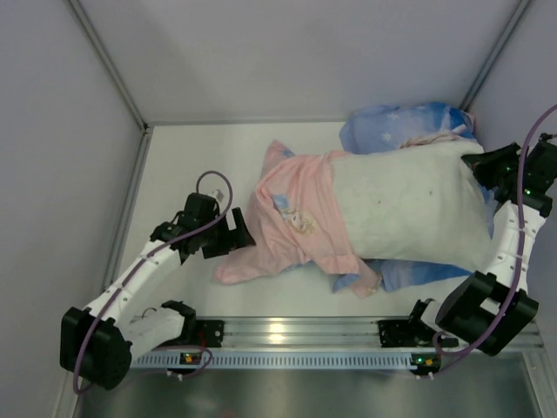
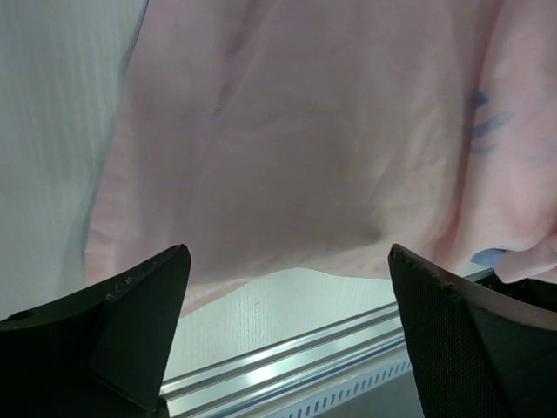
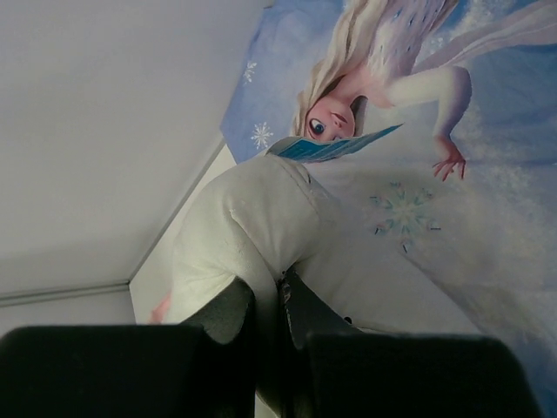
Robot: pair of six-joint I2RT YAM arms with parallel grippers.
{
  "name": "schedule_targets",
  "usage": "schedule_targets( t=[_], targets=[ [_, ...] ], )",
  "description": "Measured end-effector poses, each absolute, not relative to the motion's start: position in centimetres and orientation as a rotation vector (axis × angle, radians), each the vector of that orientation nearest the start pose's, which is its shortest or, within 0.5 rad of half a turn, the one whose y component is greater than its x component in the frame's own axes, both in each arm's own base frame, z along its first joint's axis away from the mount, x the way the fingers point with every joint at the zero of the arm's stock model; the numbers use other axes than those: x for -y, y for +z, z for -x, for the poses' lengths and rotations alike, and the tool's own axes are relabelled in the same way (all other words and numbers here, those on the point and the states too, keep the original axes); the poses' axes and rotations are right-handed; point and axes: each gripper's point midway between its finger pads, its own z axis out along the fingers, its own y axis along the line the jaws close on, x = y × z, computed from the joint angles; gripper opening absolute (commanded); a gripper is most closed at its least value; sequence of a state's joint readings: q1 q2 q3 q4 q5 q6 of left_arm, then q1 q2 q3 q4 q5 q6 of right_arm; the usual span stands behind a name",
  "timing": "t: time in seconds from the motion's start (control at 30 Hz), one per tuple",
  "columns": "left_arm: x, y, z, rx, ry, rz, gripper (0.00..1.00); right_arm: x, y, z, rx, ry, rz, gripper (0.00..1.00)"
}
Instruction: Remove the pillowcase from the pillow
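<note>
The flat white table (image 1: 187, 170) carried everything, and the biggest thing on it was the large, plump, plain white pillow (image 1: 409, 205), lying lengthwise. Most of the pillow was bare.

Light blue fabric with an Elsa princess print (image 1: 396, 126) showed behind the pillow's far edge and again under its near edge. From the right wrist it spread out beneath the pillow's corner. I could not tell whether that was one piece or two.

The thin, soft pillowcase (image 1: 291, 213), pale pink side outward, covered only the pillow's left end. It was bunched and wrinkled there, and a loose flap trailed onto the table to the near left of the pillow.

The left claw (image 1: 235, 233) sat at the left of the pillow, just beside that trailing pink flap. Its jaws stood wide apart with nothing between them. From its own camera the pink cloth (image 2: 296, 131) hung beyond the spread fingers (image 2: 148, 296).

The right claw (image 1: 477, 164) was at the pillow's right end, jaws pressed together on a pinch of the white pillow corner (image 3: 252, 218).

A small blue tag (image 3: 335, 146) stuck out at that corner.
</note>
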State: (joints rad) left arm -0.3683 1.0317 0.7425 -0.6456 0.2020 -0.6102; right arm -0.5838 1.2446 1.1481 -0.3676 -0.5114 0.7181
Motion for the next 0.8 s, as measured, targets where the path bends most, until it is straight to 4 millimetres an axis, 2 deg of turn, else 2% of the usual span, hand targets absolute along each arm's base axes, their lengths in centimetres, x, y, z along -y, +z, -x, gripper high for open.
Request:
schedule_targets(
  t=[0.23,0.37,0.4,0.5,0.57,0.6,0.67,0.8],
  targets=[
    [15.4,8.7,-21.1,-2.605,-0.713,0.341,0.99,10.6,27.9,-36.3,-1.781,0.622,-0.939,0.0],
    [16.1,7.6,-21.1,-2.616,-0.763,0.369,0.69,10.4,28.1,-36.4,-1.777,0.637,-0.934,0.0],
    [16.2,7.4,-21.1,-2.617,-0.769,0.369,0.52,10.4,28.1,-36.4,-1.775,0.64,-0.932,0.0],
    [16.4,7.0,-20.8,-2.624,-0.797,0.374,0.29,10.3,28.3,-36.5,-1.769,0.651,-0.927,0.0],
    [16.5,7.0,-20.7,-2.623,-0.804,0.374,0.26,10.2,28.4,-36.5,-1.766,0.656,-0.926,0.0],
    [16.5,7.0,-20.6,-2.62,-0.811,0.374,0.2,10.2,28.5,-36.5,-1.765,0.659,-0.926,0.0],
    [16.5,7.1,-20.5,-2.61,-0.82,0.379,0.0,10.2,28.5,-36.6,-1.763,0.664,-0.924,0.0],
    [16.5,8.3,-20.5,-2.56,-0.844,0.362,0.0,10.1,28.7,-36.6,-1.76,0.672,-0.917,0.0]
  ],
)
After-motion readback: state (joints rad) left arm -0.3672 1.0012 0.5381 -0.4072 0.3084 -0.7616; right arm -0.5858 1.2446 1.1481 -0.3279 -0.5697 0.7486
